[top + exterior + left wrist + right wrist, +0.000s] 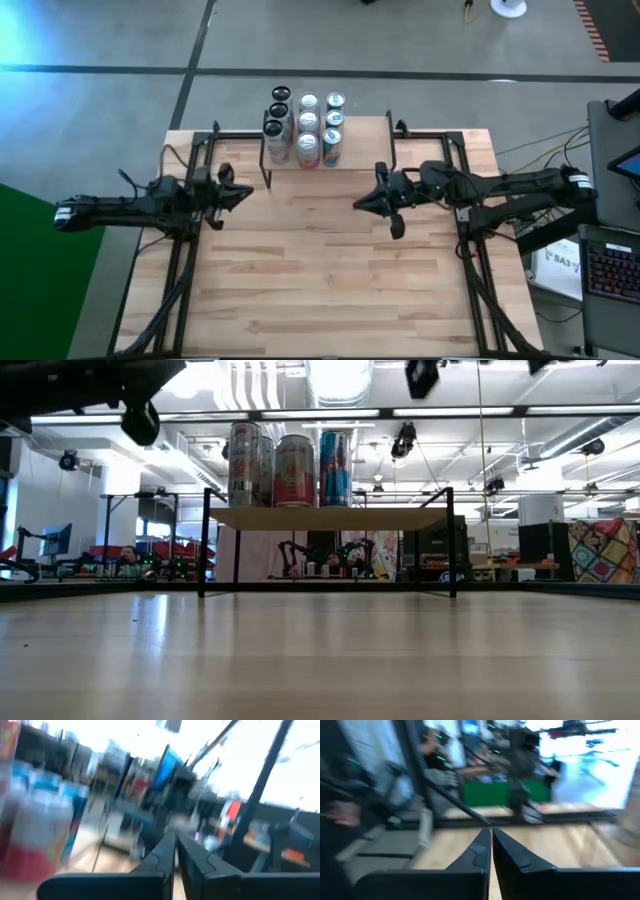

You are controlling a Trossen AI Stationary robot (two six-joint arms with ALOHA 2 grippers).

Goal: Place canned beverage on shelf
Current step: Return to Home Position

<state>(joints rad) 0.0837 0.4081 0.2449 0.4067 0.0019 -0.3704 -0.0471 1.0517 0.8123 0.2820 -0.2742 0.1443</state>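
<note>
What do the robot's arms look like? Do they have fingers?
Both are thin, dark and jointed. The left arm and the right arm each carry a white band near the base. Each ends in a gripper, the left gripper and the right gripper, with two dark wedge-shaped fingers.

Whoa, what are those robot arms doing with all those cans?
Nothing is being held right now. Nine soda cans stand in three neat rows on the small shelf at the far edge of the wooden table: dark-topped ones, red ones and blue ones. The left gripper and right gripper hover over the table in front of the shelf, jaws closed and empty. The stocking looks finished.
</note>
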